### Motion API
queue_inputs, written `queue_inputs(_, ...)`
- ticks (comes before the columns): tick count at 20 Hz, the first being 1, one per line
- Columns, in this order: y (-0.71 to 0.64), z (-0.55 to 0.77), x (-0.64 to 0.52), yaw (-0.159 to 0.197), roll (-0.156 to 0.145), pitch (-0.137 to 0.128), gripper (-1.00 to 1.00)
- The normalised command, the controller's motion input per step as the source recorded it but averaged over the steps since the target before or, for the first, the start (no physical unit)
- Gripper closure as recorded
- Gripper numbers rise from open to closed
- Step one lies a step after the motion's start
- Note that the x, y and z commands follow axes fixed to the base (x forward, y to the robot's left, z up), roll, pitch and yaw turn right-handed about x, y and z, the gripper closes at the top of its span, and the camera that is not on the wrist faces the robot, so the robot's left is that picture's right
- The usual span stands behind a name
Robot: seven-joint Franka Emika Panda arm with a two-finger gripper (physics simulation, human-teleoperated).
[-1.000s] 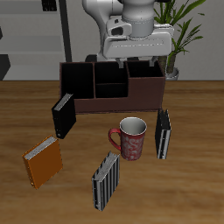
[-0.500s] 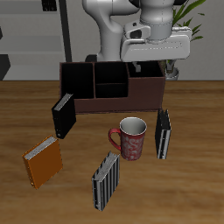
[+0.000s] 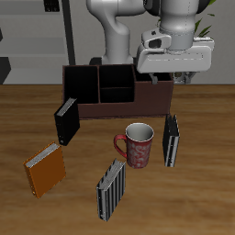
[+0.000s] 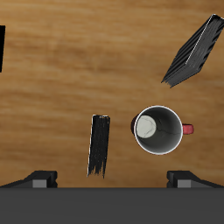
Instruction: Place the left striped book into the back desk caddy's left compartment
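Surface: wooden tabletop [image 3: 207,197], warm brown grain, with shelving and a potted plant [image 3: 188,27] behind.
Gripper: Franka two-finger gripper [image 3: 171,75] hanging high over the table, fingers spread wide apart, holding nothing; both fingertips [image 4: 39,178] visible in the wrist view with clear air between.
Target book: left striped book [image 3: 171,139], standing upright on its edge almost straight below the gripper, slightly toward the table's front edge; in the wrist view seen end-on as a thin dark slab [image 4: 99,145].
Neighbour: red patterned mug [image 3: 138,145] just beside that book, apart from it, on the side away from the gripper's line of descent.
Destination: back desk caddy [image 3: 117,92], at about the gripper's level in the exterior view and behind the book; right compartment partly hidden by the gripper body.
Other books: paler grey-and-white striped book [image 3: 111,189], plain black book [image 3: 65,121], orange book [image 3: 44,169], all well away from the gripper.
Handling: likely light, stiff, smooth-covered; thin and upright, so probably easy to tip with a sideways nudge.
Grasp point: best guess, top edge near mid-length, fingers closing across both covers.
Risk: off-centre pinch may let it swing; mug leaves little room on one side.
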Motion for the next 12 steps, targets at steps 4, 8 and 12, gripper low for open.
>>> queue_inputs(4,0.18,-0.35,0.08,-0.012,0.036,0.018,-1.00)
queue_inputs(8,0.17,-0.32,-0.01,-0.024,0.036,-0.012,-1.00)
queue_inputs(12,0.04,-0.26,-0.02,-0.002,0.007,0.000,-1.00)
